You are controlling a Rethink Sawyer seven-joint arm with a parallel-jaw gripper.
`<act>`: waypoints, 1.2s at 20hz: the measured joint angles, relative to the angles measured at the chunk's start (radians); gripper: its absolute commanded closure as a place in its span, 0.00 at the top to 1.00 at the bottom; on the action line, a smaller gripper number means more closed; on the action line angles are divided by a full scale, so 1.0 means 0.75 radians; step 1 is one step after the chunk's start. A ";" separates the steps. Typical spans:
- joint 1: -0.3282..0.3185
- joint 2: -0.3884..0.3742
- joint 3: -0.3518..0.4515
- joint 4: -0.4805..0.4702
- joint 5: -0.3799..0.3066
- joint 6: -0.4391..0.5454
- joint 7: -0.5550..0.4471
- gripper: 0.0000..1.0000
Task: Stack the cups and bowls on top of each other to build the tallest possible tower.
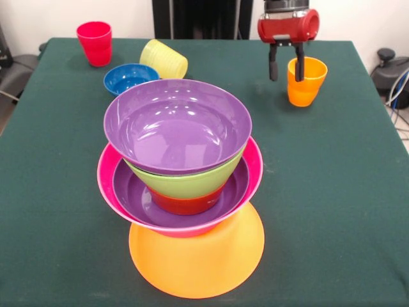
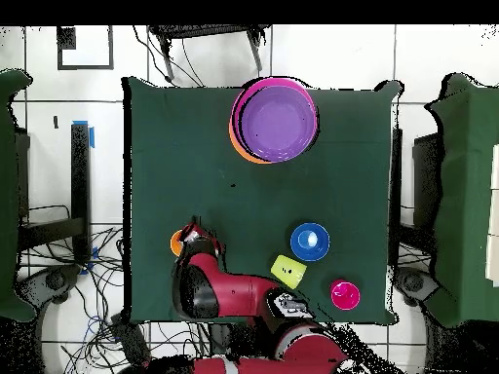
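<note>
Orange cup (image 1: 307, 81), upright, at the tower's (image 1: 181, 185) two o'clock: light, stiff, glossy-slick plastic; grip across rim wall. Gripper (image 1: 286, 66) fingers apart, straddling near rim.

No text, label, brand, number or sign can be read in either view. The bowls (image 1: 177, 128), the cups (image 1: 306, 80) and the table (image 1: 332, 192) show plain surfaces.
</note>
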 measured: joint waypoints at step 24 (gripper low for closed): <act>-0.007 -0.041 0.055 0.127 -0.062 0.000 0.000 1.00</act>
